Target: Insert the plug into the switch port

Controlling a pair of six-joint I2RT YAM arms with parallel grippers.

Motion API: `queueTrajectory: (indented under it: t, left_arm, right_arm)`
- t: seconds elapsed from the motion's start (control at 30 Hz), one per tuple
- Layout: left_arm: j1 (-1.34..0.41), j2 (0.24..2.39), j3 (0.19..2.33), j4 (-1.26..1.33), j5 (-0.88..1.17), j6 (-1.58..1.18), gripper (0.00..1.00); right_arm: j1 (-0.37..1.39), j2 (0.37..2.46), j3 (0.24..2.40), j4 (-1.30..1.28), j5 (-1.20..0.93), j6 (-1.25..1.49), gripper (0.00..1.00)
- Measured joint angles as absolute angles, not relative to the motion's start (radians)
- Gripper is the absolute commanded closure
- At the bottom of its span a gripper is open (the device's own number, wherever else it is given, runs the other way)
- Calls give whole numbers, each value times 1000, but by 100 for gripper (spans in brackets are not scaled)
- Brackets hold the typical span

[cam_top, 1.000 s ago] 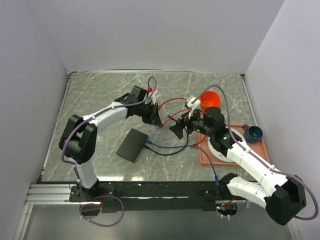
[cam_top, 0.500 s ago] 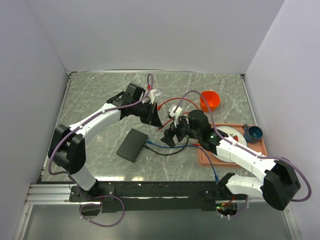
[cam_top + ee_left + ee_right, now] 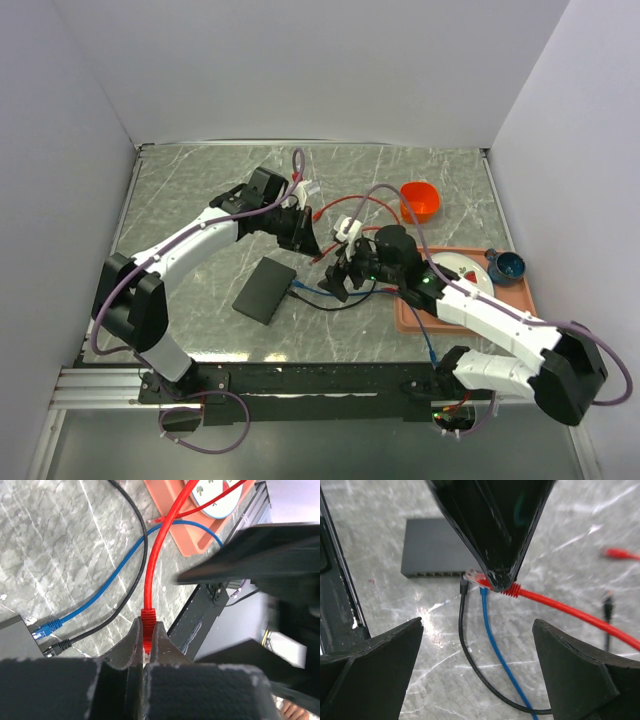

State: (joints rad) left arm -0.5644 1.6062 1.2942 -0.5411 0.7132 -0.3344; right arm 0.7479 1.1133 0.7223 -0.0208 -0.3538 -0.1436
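Over on the far right of the grey marbled desk [image 3: 200, 200] sits a round orange plastic bowl [image 3: 421, 199]. Nearer in lies a salmon-pink rectangular tray [image 3: 520, 292] with a round white plate [image 3: 465, 268] and, at its far right corner, a small dark-blue cup [image 3: 508, 266]. Mid-desk, a thin blue cable [image 3: 495, 647] and a thin black cable [image 3: 460, 630] run side by side.

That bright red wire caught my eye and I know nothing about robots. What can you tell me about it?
The red cable is thin and glossy and looks like rubber. It ends in a clear plastic plug with a ribbed red boot. The left gripper is shut on that plug and holds it up in the air near the open right gripper, not yet inserted. From there the cable curves away over the marble tabletop and crosses the salmon-pink tray.
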Motion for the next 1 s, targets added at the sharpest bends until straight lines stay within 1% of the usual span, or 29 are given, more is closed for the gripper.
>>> queueTrajectory:
  t: [0.13, 0.23, 0.53, 0.63, 0.73, 0.77, 0.8, 0.93, 1.0]
  left_arm:
    - [-564, 1622, 1294, -551, 711, -334, 99]
    - [-565, 1625, 1294, -564, 719, -325, 99]
    - [-588, 1620, 1294, -602, 747, -288, 99]
    - [-591, 1612, 1294, -618, 749, -278, 99]
    - [-593, 1587, 1294, -619, 764, -275, 99]
    - [-595, 1576, 1294, -618, 771, -275, 99]
    - [-596, 1566, 1294, -618, 781, -275, 99]
    - [-589, 1548, 1301, -579, 811, -275, 99]
    - [-591, 1536, 1301, -580, 842, -275, 99]
  right_arm:
    - [749, 1023, 722, -14, -332, -166, 1]
    - [750, 1013, 722, -5, -324, -183, 1]
    - [750, 1149, 729, -2, -336, -218, 1]
    - [751, 1184, 750, -2, -338, -230, 5]
    - [753, 1214, 769, 1, -333, -237, 18]
    - [754, 1224, 773, 2, -330, -237, 54]
    - [755, 1233, 777, 5, -330, -239, 67]
    - [775, 1261, 788, -9, -361, -236, 80]
    - [774, 1275, 788, -21, -354, -234, 89]
